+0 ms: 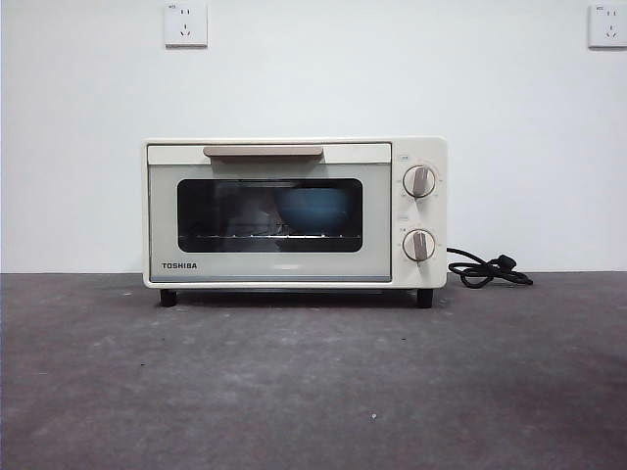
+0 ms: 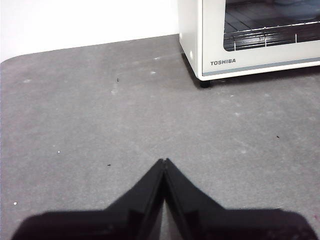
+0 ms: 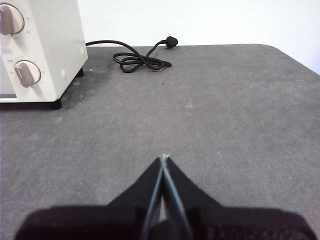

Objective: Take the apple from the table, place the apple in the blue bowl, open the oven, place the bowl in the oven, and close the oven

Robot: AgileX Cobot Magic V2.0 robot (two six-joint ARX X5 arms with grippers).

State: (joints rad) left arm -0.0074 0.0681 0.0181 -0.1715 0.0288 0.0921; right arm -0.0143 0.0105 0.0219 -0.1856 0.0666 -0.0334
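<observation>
Both grippers, left [image 2: 163, 161] and right [image 3: 164, 157], are seen with jaws closed, empty; oven [image 1: 294, 211] shut, bowl [image 1: 312, 209] inside; task judged complete, no further move needed.

oven [image 1: 294, 211] door shut, table [image 1: 313, 382] open before it

Smooth cream oven [image 1: 294, 211] on a matt, scuffed grey table [image 1: 313, 392]

The oven's casing looks like smooth satin-painted metal; its door window is dark glossy glass; a thin bright wire rack [image 2: 270, 37] inside looks metallic; the cord [image 3: 140, 60] is black and rubbery; both grippers' jaws are matt black; the blue bowl [image 1: 312, 208] shows dimly behind the glass.
</observation>
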